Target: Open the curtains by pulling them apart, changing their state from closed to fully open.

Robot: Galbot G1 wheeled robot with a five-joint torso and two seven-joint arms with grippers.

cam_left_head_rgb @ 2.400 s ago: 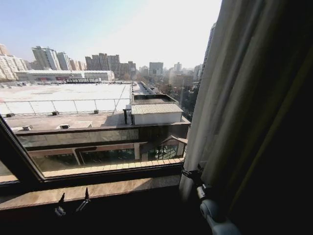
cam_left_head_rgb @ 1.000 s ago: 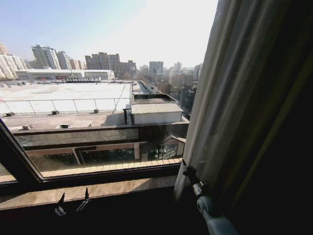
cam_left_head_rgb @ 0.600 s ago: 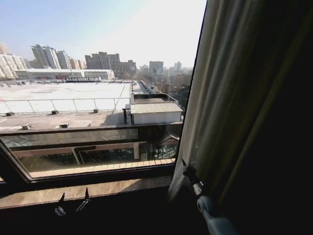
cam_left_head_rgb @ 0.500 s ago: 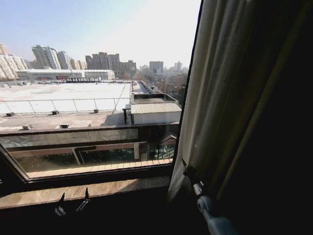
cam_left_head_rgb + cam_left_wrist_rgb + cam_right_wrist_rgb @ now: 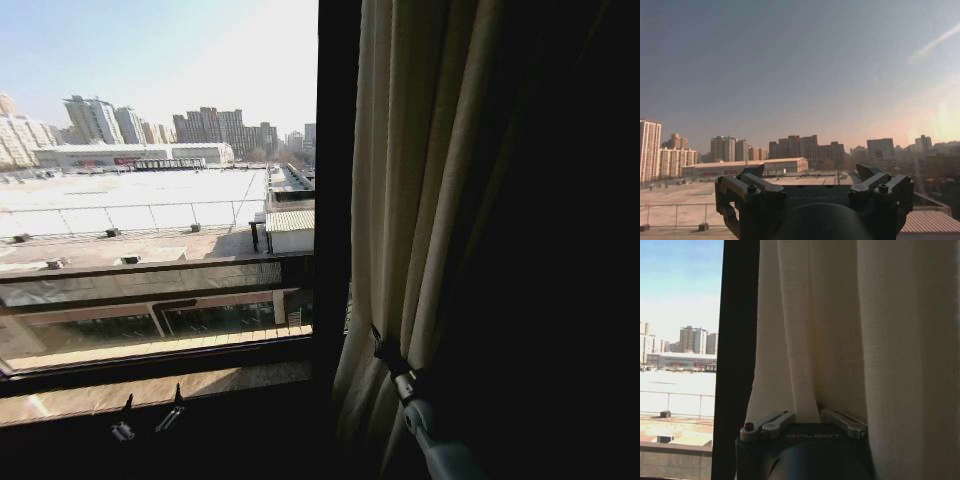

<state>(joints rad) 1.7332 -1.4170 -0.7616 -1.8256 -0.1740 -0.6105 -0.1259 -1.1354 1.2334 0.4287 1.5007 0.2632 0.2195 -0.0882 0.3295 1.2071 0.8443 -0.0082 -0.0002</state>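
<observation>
The right tool (image 5: 380, 345) is gripping a fold of the curtain (image 5: 420, 200) low down, close to the window sill (image 5: 150, 385). In the right wrist view its fingers (image 5: 771, 423) are closing in from both sides on a pleat of the cream fabric (image 5: 840, 330), which is hanging just beside the dark vertical frame bar (image 5: 737, 340).

In the head view, the curtain is sitting gathered in thick folds at the right of the window, just right of the black frame bar (image 5: 335, 180). Left of that bar the glass is lying uncovered, with rooftops and distant tower blocks showing through.

The left tool (image 5: 815, 192) is pointing out through bare glass at the skyline, its fingers (image 5: 752, 185) standing apart and holding nothing. No fabric is crossing its view.

As a judgement, the task is looking well along: the panel on the right is bunched tightly past the frame bar, and the pane in front of the robot is open to the light. Whether this panel is sitting at the very end of its travel cannot be told, since the far right of the head view is dark. The other panel is lying outside what these views are covering, so its state cannot be judged either.
</observation>
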